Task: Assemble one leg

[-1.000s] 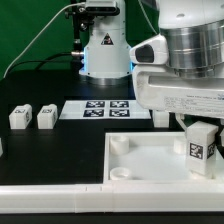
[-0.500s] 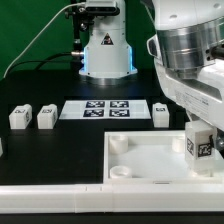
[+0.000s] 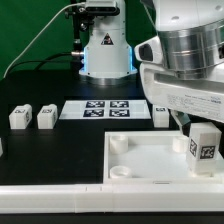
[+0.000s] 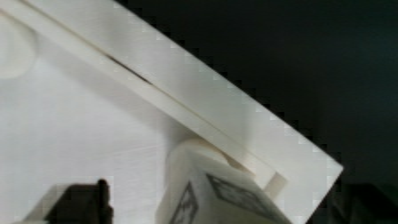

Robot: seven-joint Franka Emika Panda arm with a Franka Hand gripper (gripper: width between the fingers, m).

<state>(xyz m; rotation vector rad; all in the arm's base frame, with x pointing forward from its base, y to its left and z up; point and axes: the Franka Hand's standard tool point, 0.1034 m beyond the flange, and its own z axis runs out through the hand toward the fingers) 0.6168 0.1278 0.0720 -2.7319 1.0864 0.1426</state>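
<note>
Leg (image 3: 205,146) stands upright at lower right of the exterior frame, on the white panel's (image 3: 150,165) right corner, probably in its socket. Can't tell if it's fully seated, so the step looks partway. Gripper (image 3: 196,124) sits right over it. One dark finger (image 4: 82,200) shows, the other only dimly in the wrist view: they're apart. Spare legs (image 3: 46,117) wait mid left.

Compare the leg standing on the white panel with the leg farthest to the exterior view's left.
The leg on the panel stands tall on the white panel, directly under the arm. The far-left leg sits low on the black table, away from the arm. Both are small white tagged blocks.
</note>
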